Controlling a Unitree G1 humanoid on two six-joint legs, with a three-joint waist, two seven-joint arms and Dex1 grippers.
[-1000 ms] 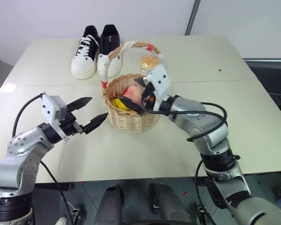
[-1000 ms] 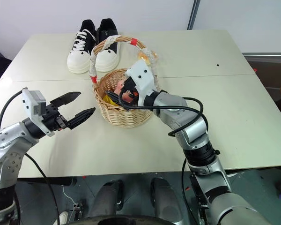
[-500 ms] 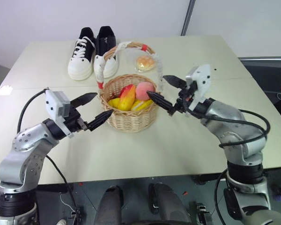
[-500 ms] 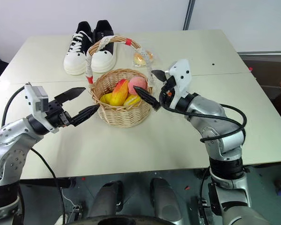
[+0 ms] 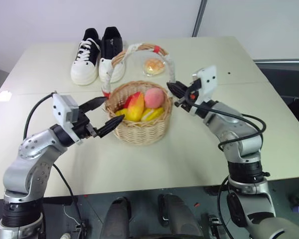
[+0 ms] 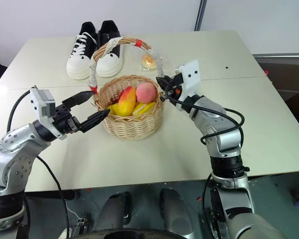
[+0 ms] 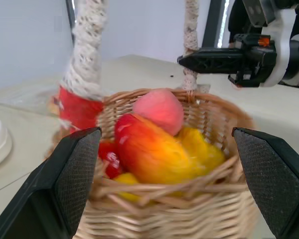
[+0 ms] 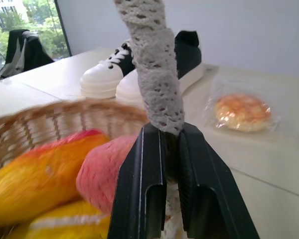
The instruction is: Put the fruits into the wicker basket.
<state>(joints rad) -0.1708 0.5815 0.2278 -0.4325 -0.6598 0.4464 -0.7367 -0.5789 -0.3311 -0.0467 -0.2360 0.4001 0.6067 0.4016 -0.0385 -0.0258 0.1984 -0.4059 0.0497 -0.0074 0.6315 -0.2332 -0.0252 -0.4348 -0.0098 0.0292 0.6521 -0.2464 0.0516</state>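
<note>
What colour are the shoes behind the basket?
The shoes are black with white soles and laces, clearest in the left eye view.

One basket [image 5: 139, 127], four fruits [image 5: 142, 104], two shoes [image 5: 100, 55], one bun [image 5: 153, 65]

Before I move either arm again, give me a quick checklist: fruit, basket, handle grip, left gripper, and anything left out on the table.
1. Fruits in the wicker basket: mango, peach and yellow pieces lie inside. Ok.
2. Loose fruit on the table: none seen. Ok.
3. Right gripper: closed on the basket handle near its base. Ok if a lift is intended.
4. Left gripper: open beside the basket's rim, empty. Ok.
5. Basket upright on the table. Ok.
6. Wrapped bun and shoes stand behind the basket, apart from it. Ok.
</note>
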